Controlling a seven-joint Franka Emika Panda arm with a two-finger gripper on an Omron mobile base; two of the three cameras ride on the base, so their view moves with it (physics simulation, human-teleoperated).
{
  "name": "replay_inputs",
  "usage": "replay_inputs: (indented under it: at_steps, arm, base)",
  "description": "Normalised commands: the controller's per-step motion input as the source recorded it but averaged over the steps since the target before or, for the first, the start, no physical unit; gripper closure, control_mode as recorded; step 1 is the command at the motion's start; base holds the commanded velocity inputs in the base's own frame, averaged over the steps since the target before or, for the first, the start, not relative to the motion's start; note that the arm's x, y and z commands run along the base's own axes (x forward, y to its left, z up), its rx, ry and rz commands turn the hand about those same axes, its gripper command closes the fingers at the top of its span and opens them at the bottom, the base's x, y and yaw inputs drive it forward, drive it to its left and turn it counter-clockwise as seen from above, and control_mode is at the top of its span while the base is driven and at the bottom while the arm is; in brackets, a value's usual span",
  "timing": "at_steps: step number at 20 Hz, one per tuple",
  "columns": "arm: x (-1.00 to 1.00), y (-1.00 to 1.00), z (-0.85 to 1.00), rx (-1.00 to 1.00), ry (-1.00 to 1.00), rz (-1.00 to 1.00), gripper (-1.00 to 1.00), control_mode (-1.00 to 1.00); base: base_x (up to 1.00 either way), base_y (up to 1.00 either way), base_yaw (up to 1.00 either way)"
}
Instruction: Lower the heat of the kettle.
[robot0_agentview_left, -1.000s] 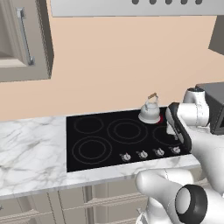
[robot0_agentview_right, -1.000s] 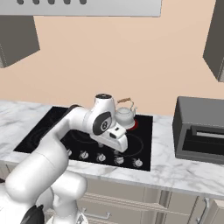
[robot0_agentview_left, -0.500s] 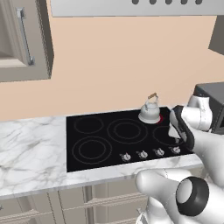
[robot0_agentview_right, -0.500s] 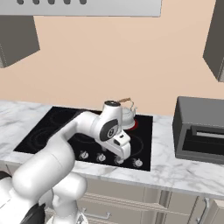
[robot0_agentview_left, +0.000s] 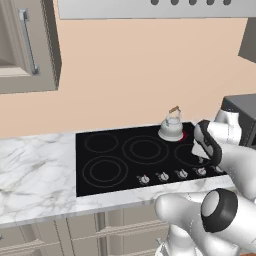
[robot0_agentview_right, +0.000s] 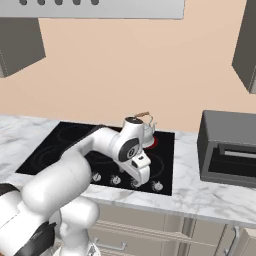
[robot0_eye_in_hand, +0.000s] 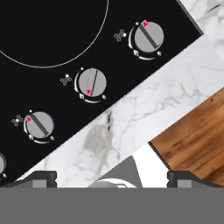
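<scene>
The white marble counter (robot0_agentview_left: 35, 170) carries a black glass cooktop (robot0_agentview_left: 125, 172) with five ringed burners, and to the cooktop's right stands a dark grey box-shaped oven (robot0_agentview_right: 230, 147). At the cooktop's back right corner, on a burner that glows red (robot0_agentview_right: 152, 141), sits the small silvery-white kettle with a wire handle and brown wooden grip (robot0_agentview_left: 171, 126); it stands upright, well apart from the controls. A row of small round grey knobs (robot0_agentview_left: 162, 176) runs along the cooktop's front edge. The white arm bends down over that row, and its two-finger gripper (robot0_eye_in_hand: 112, 177) hovers above the counter's front edge, just short of the knobs and touching none of them. In the hand view only the two dark fingertips (robot0_eye_in_hand: 41, 177) show, standing far apart at the two sides of the frame, so the tool reads as spread wide with nothing between its fingers. The same view shows three knobs, each with a red pointer mark; the middle knob (robot0_eye_in_hand: 90, 82) has its mark turned differently from its neighbours, so it is probably the one feeding the lit burner, though the tiny burner icons are too small to confirm. To do this step well, the gripper should centre over that knob, descend squarely so the fingers straddle its raised bar, close firmly, then rotate only partway, reducing the heat rather than switching it off.
</scene>
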Motion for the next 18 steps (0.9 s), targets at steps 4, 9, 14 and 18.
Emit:
replay_inputs:
  at_steps: [4,9,14,18]
  arm:
    - [0.16,-0.01,-0.17,0.01,0.02,-0.05,-1.0,-1.0]
    - [0.17,-0.03,-0.24,0.0,0.03,-0.04,-1.0,-1.0]
    - [0.15,-0.03,-0.26,0.0,0.03,-0.04,-1.0,-1.0]
    - [0.19,-0.08,-0.2,0.0,0.05,-0.04,-1.0,-1.0]
  base:
    - [0.0,0.0,0.0]
    - [0.0,0.0,0.0]
    - [0.0,0.0,0.0]
    - [0.0,0.0,0.0]
